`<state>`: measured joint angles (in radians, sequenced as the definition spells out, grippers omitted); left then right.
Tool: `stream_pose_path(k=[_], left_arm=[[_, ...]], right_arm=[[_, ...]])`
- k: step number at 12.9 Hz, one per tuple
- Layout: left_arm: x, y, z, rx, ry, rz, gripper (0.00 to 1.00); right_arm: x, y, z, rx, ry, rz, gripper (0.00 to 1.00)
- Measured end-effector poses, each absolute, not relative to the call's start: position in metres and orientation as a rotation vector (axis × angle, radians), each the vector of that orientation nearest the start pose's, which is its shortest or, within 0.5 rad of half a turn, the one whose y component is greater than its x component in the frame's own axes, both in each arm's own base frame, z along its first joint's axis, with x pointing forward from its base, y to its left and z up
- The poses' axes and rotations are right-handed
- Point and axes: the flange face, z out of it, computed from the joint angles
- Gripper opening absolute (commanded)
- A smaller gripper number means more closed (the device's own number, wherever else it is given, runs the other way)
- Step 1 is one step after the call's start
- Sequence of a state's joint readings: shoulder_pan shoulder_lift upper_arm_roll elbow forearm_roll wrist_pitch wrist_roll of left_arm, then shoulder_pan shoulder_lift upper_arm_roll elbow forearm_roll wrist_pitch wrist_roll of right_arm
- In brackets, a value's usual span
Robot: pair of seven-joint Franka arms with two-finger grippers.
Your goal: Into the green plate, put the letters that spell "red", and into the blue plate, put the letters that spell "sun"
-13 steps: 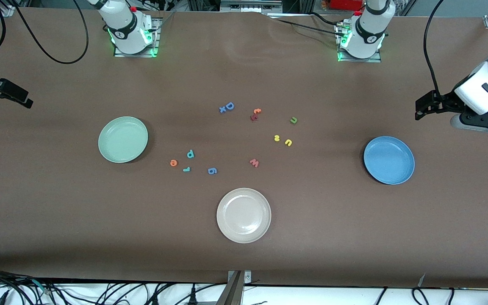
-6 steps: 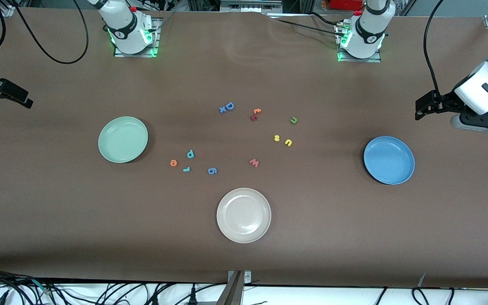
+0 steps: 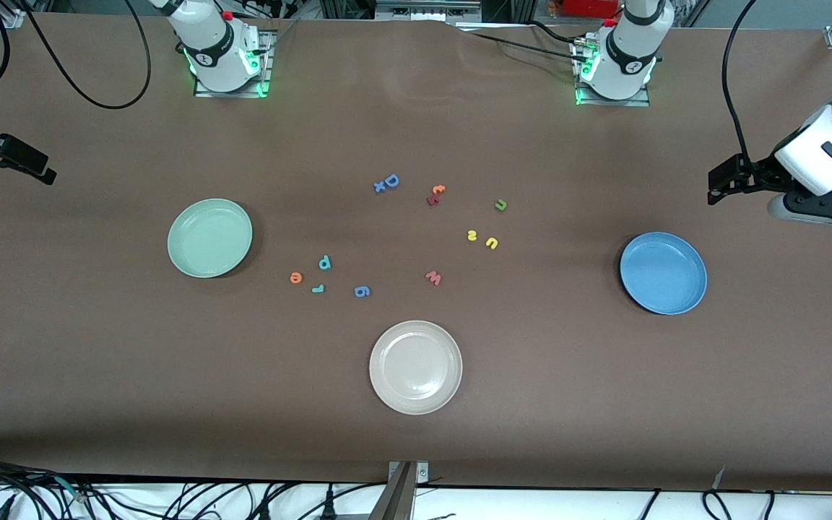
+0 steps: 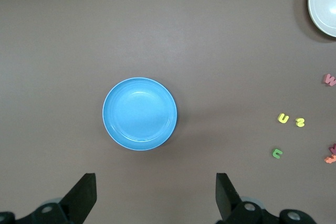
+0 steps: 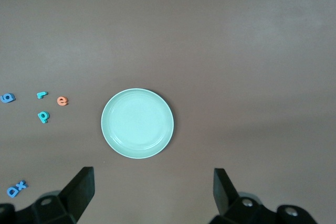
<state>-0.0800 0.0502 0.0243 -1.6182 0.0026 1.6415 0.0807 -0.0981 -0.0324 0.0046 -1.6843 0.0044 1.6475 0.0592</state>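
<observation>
The green plate (image 3: 210, 238) (image 5: 137, 123) lies toward the right arm's end of the table, with nothing in it. Beside it lie the orange "e" (image 3: 296, 277) (image 5: 62, 100), teal "d" (image 3: 325, 262) (image 5: 43, 116) and teal "r" (image 3: 318, 289) (image 5: 41, 95). The blue plate (image 3: 663, 273) (image 4: 139, 114), also with nothing in it, lies toward the left arm's end. The yellow "s" (image 3: 471, 235) (image 4: 300, 122), yellow "u" (image 3: 491, 243) (image 4: 283, 118) and olive "n" (image 3: 501, 205) (image 4: 277, 153) sit mid-table. My left gripper (image 3: 725, 180) (image 4: 155, 195) hangs open over bare table by the blue plate. My right gripper (image 3: 26, 162) (image 5: 152, 190) hangs open by the green plate.
A beige-white plate (image 3: 415, 367) lies nearest the front camera. Loose on the table are a blue "6" (image 3: 362, 291), a salmon "w" (image 3: 433, 277), a blue "D" with an "x" (image 3: 387, 183), and a red-and-orange letter pair (image 3: 435, 195).
</observation>
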Motion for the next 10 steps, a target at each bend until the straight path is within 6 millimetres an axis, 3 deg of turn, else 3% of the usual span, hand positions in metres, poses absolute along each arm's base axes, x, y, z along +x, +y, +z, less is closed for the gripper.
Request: stream_pose_path(k=[10], left_arm=[[0.573,-0.032,0.580,-3.131,0.214,0.042,1.00]], right_arm=[[0.540,-0.048,0.584,-3.124,0.234,0.149,1.00]])
